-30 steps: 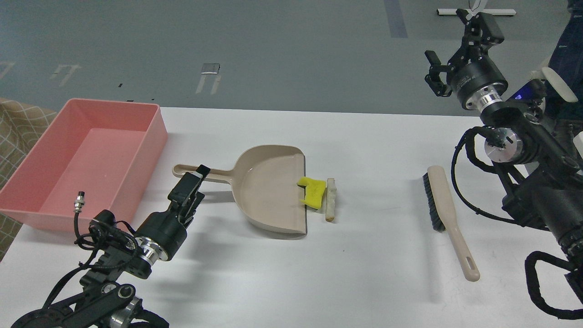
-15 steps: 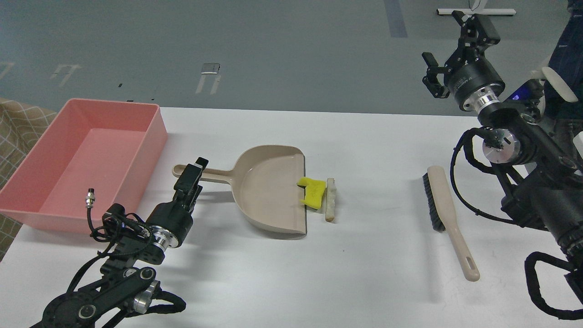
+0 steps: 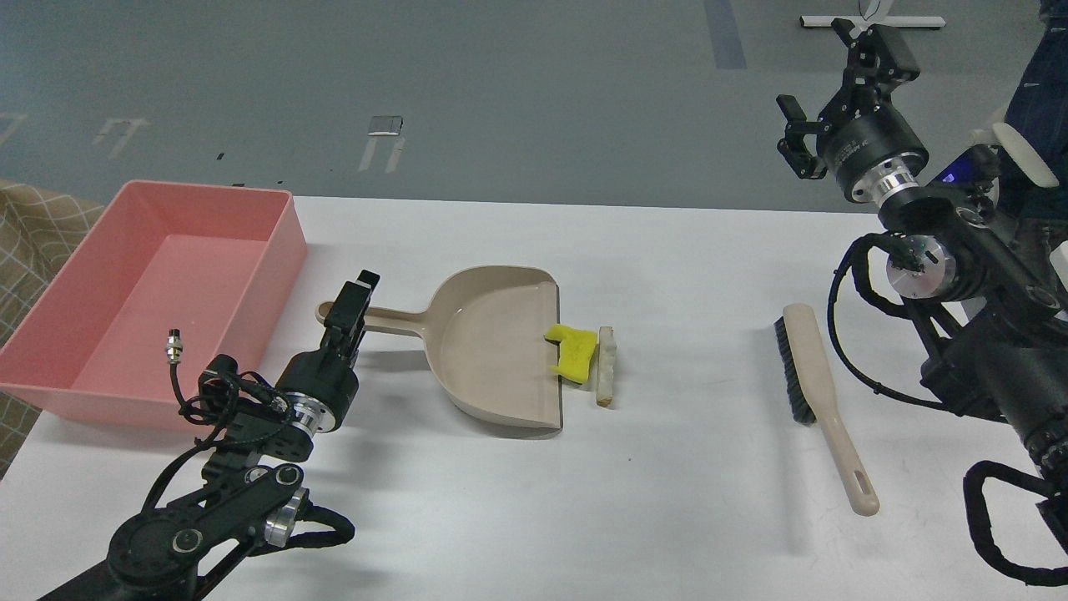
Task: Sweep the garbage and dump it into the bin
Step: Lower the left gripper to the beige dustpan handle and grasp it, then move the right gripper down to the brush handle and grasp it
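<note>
Reaching my left gripper (image 3: 350, 299) at the dustpan (image 3: 492, 351) handle, centre-left; jaw gap unclear; next: clamp it.

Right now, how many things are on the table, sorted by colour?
Pink: 1, the bin
Beige: 2, the dustpan and the brush
Yellow: 1, the spongy chunk
White: 1, the bread slice
Total: 5
</note>
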Robot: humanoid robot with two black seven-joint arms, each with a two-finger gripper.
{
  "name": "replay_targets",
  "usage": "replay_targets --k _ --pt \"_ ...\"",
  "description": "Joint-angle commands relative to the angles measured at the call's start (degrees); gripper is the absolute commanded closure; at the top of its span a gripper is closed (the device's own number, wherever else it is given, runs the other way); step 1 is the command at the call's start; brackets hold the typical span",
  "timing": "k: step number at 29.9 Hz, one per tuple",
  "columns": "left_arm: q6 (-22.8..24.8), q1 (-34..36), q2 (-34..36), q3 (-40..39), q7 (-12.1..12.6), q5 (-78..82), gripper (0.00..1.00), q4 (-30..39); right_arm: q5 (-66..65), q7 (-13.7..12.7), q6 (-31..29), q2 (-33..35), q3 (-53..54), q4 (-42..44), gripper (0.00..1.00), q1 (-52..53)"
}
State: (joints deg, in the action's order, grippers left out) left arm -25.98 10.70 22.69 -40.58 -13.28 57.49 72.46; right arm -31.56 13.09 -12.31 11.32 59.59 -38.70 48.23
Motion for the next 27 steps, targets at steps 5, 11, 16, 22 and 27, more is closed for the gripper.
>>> replay_targets --k 5,11,16,22,27 --pt "0.5 0.2 0.1 0.5 0.4 0.0 0.89 0.0 0.0 -0.1 0.0 0.0 0.0 0.0 0.0 -0.1" --pt "0.5 0.3 0.0 0.7 1.0 0.1 1.0 -0.1 -0.1 -0.3 -0.4 1.2 -0.3 -0.2 0.0 -0.2" --pt "0.5 1.1 0.0 0.4 1.1 0.1 1.0 0.0 -0.3 -0.6 -0.5 8.1 -8.7 -5.9 0.0 -0.6" --pt "0.5 1.2 0.0 0.2 1.0 0.2 1.0 0.1 -0.8 -1.4 -1.0 25.1 -23.4 -20.4 0.0 -0.8" --pt "0.5 1.1 -0.1 0.0 1.0 0.1 1.0 0.1 -2.6 -2.4 -1.1 39.6 -34.2 -33.6 0.0 -0.2"
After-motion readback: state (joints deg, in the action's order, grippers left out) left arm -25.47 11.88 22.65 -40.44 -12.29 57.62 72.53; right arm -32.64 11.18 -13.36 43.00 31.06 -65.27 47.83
